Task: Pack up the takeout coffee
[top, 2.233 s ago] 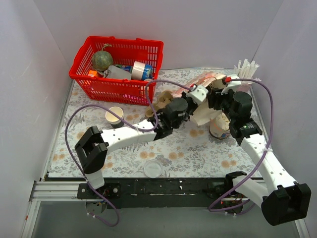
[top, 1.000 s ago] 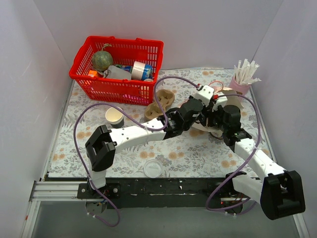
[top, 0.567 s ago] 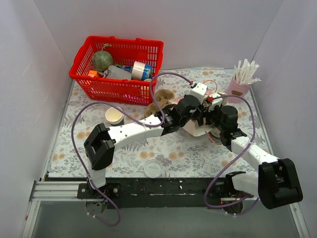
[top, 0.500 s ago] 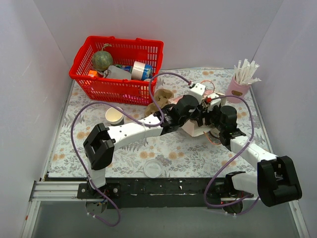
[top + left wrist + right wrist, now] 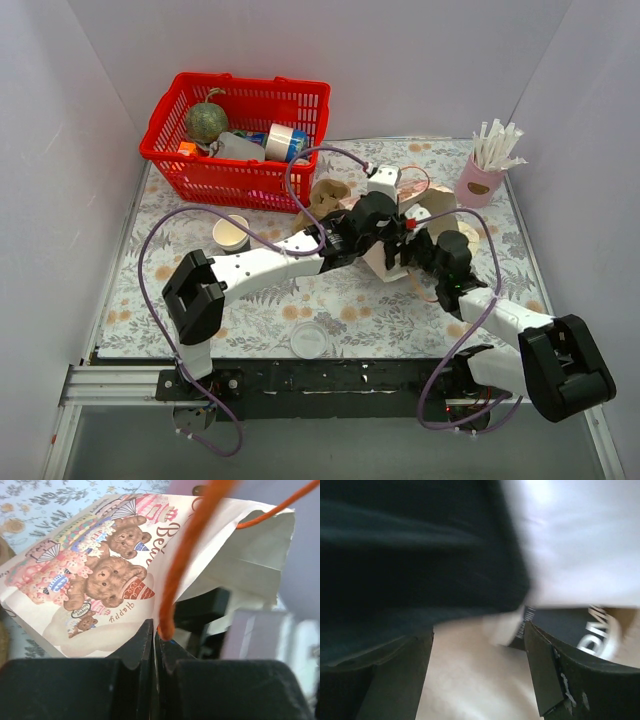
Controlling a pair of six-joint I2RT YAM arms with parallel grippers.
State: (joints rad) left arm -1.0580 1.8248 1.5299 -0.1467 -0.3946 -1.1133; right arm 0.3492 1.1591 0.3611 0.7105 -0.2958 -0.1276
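Well, the left claw (image 5: 155, 632) is pinched tight on the top edge of the paper bag (image 5: 100, 570), the one printed with teddy bears, right where its orange cord handle (image 5: 186, 555) comes down. The right claw (image 5: 479, 632) is up against the bag from the 3 o'clock side, its jaws spread wide. A blurred cream surface fills the gap between them, and I cannot tell whether they press on it or stand free of it.

Just past the right-hand finger, toward 2 o'clock in the wrist view, is the takeout coffee (image 5: 580, 630), known by its dark band with white lettering. From above it is partly hidden behind the right wrist, a little to 3 o'clock of the middle of the counter (image 5: 260, 320).

Further out there is a brown pulp carrier (image 5: 328, 195) at 11 o'clock of the bag. A red basket (image 5: 235, 185) stands at the counter's 11, a plain cup (image 5: 231, 232) at 9, a pink pot of straws (image 5: 478, 180) at 2 and a loose clear lid (image 5: 310, 340) at 6.
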